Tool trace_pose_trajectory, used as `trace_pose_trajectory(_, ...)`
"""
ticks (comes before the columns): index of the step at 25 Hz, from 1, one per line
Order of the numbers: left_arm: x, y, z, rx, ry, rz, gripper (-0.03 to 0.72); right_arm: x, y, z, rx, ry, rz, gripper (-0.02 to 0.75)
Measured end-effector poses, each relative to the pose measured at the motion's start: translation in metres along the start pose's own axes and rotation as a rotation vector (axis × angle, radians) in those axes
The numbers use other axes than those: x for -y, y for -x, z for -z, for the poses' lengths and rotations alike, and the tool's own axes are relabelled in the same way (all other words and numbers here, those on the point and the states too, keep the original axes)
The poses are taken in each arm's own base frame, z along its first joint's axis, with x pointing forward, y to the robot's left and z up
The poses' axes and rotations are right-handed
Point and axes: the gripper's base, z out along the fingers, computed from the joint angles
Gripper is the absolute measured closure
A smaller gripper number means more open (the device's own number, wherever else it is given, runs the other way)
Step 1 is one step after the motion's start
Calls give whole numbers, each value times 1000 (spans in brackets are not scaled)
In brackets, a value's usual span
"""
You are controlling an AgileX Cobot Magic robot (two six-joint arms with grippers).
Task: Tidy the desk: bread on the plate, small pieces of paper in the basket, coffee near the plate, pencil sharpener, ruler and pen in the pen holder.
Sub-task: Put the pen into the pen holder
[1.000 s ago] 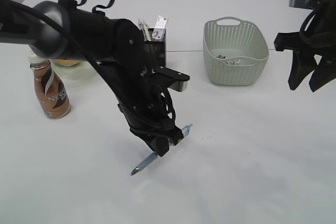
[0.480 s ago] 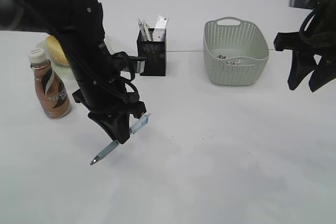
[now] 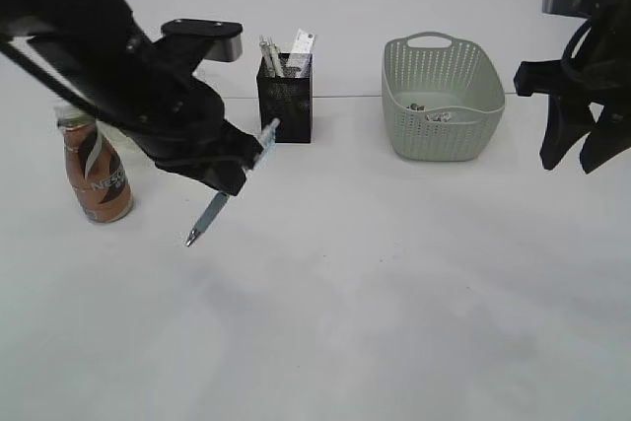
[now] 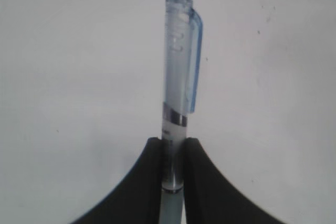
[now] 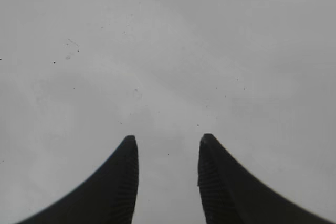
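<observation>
My left gripper (image 3: 237, 167) is shut on a clear blue pen (image 3: 210, 212), which hangs tilted over the desk (image 3: 394, 293), tip down to the left. In the left wrist view the pen (image 4: 178, 77) stands between the black fingertips of the left gripper (image 4: 173, 141). The pen's upper end shows against the lower left of the black mesh pen holder (image 3: 286, 105), which has several items sticking out. The coffee (image 3: 97, 173) stands at the left. Small pieces of paper (image 3: 434, 113) lie in the basket (image 3: 442, 135). My right gripper (image 3: 577, 157) (image 5: 167, 140) hangs open over bare desk. My left arm hides the bread and most of the plate. I cannot make out the ruler or pencil sharpener.
The left arm's bulk (image 3: 108, 56) covers the desk's back left corner. A thin seam (image 3: 345, 97) runs across the desk behind the pen holder and basket.
The left arm has swung left and then up and back with the pen, raising it from near the desk toward the pen holder. The right arm has not moved.
</observation>
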Motion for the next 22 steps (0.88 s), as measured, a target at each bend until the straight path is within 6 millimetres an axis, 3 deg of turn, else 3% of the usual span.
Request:
trace_pose_trajectory(4, -6, -16, 11, 246, 60, -12, 632, 0, 0, 0, 0, 2, -1, 455)
trace_pose_trajectory(7, -13, -27, 7, 391, 97, -10, 632, 0, 0, 0, 0, 2, -1, 455)
trace_pose_trajectory(10, -18, -26, 4, 545, 128, -10, 632, 0, 0, 0, 0, 2, -1, 455)
trace_pose_trajectory(16, -25, -2, 3, 896, 187, -21, 632, 0, 0, 0, 0, 2, -1, 455)
trace_pose_trajectory(22, -26, 39, -8, 1068, 202, -28, 632, 0, 0, 0, 0, 2, -1, 455)
